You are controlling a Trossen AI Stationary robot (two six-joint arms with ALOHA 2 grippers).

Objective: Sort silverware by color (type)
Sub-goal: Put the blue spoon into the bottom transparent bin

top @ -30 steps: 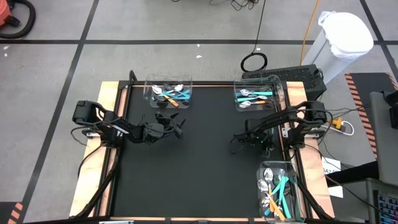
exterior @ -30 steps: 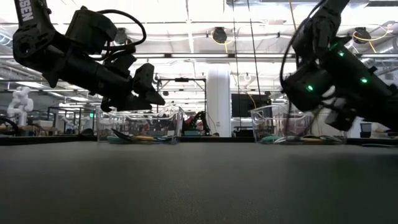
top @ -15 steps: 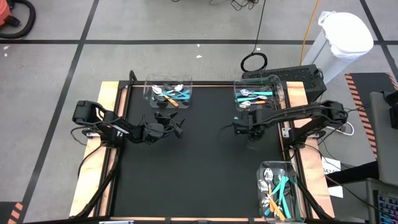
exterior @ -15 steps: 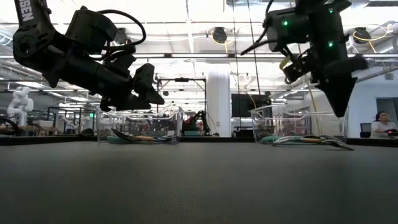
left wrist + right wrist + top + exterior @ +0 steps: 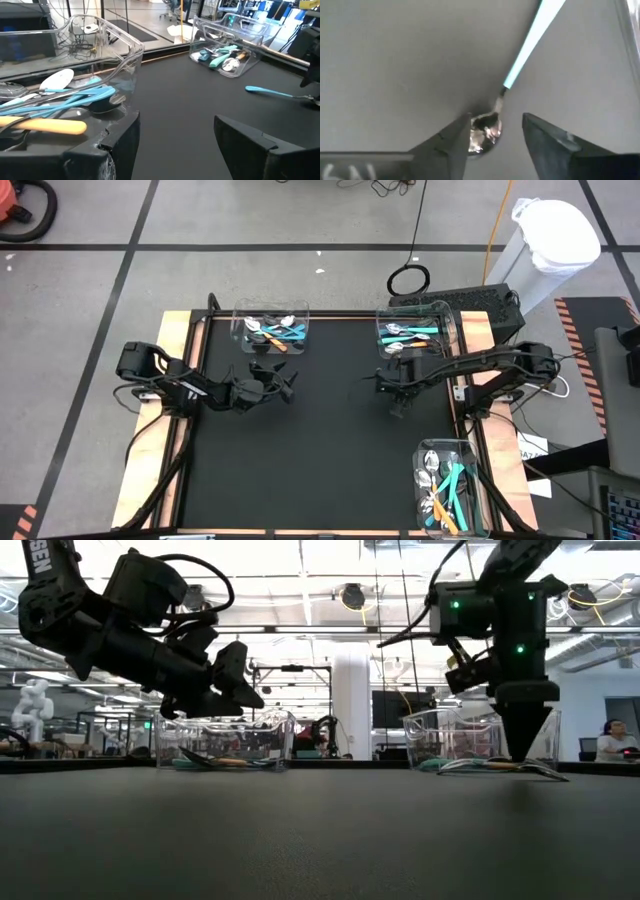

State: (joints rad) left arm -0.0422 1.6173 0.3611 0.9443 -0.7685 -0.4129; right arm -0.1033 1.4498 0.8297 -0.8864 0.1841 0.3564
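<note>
Since the earlier frame your right gripper (image 5: 495, 132) has swung down over the teal-handled spoon (image 5: 530, 45), fingers apart astride its bowl; it lies on the table near the far right bin (image 5: 445, 320); descend squarely, then close.

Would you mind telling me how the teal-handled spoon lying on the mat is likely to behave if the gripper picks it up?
The spoon looks thin and probably light. Its shiny bowl may slip between the fingers. Lying flat, it offers little to grip.
</note>
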